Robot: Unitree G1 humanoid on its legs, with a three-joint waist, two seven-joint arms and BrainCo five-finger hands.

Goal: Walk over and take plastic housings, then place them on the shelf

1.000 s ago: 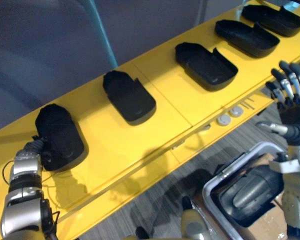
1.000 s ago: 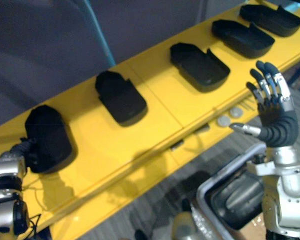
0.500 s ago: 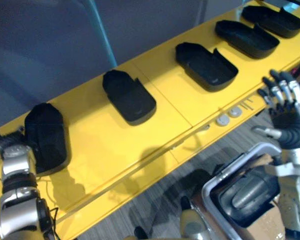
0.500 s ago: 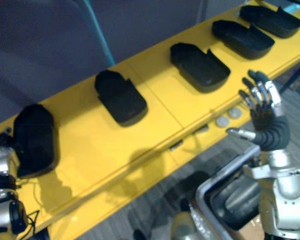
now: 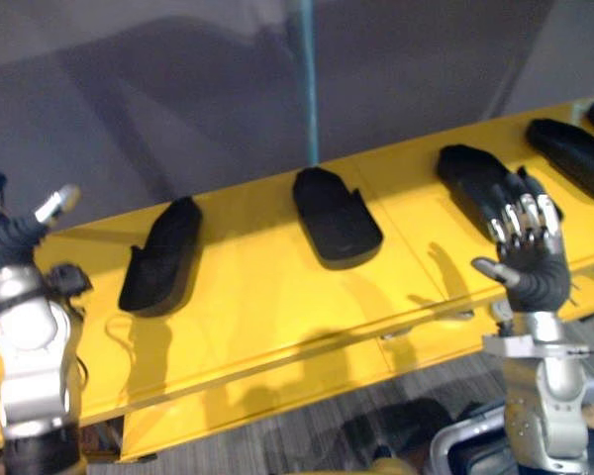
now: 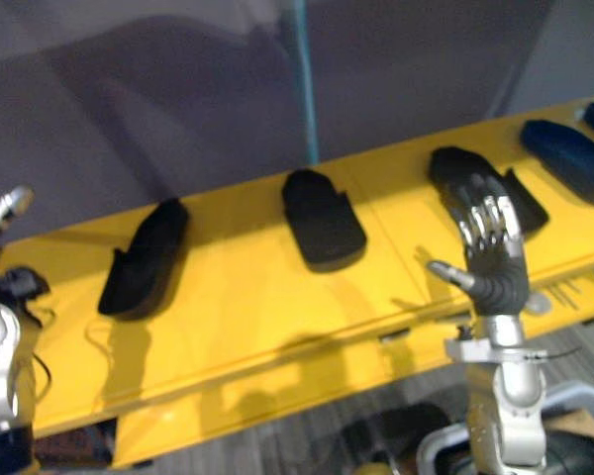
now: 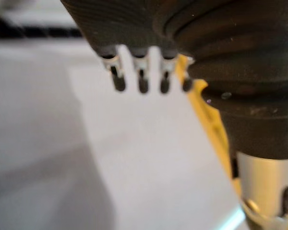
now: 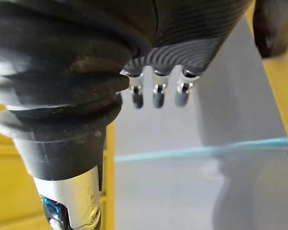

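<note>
Several black plastic housings lie in a row on the yellow shelf [image 5: 247, 297]: one at the left [image 5: 163, 259], one in the middle [image 5: 335, 213], one to the right [image 5: 475, 173], and another at the far right edge [image 5: 574, 156]. My left hand [image 5: 8, 237] is raised at the left end of the shelf, apart from the left housing, open and empty; its straight fingers [image 7: 141, 81] show in the left wrist view. My right hand [image 5: 527, 259] is held up in front of the right housing, open, its fingers [image 8: 156, 93] straight and holding nothing.
A grey wall with a teal vertical strip [image 5: 307, 79] stands behind the shelf. A grey wood-plank floor runs below the shelf's front edge. The white rim of a bin [image 5: 465, 445] shows at the lower right by my right arm.
The camera has swung, so the whole shelf has shifted. My left hand has come off the leftmost housing and lifted away to the left. The right hand stays raised and open.
</note>
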